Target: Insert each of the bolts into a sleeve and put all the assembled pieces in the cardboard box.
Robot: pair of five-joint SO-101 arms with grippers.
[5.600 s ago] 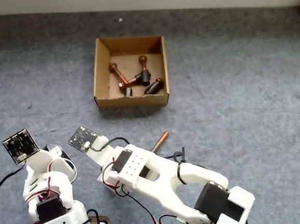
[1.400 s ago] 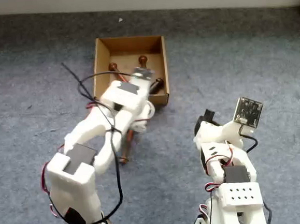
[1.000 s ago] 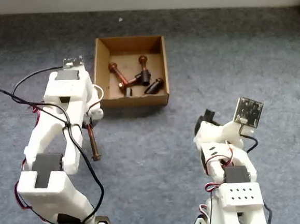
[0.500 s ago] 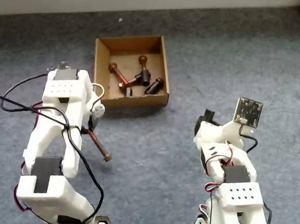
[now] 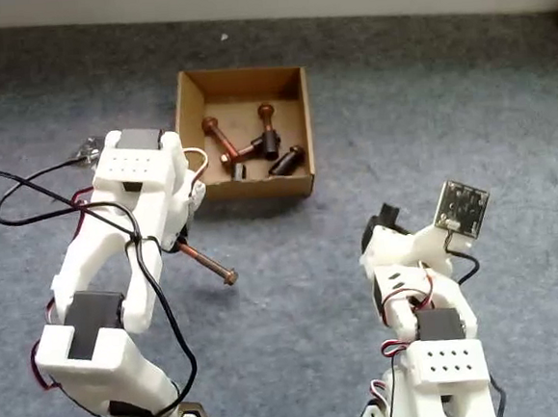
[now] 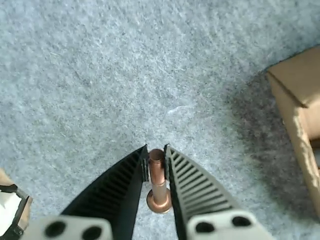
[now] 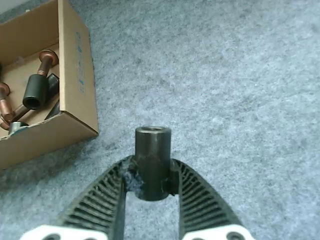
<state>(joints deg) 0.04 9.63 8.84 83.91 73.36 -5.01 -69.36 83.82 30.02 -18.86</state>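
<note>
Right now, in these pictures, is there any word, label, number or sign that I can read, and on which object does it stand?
No text can be read here.
cardboard box: a faint blue print on its outer wall, too blurred to read.
bolt and sleeve: no marking visible on either.
</note>
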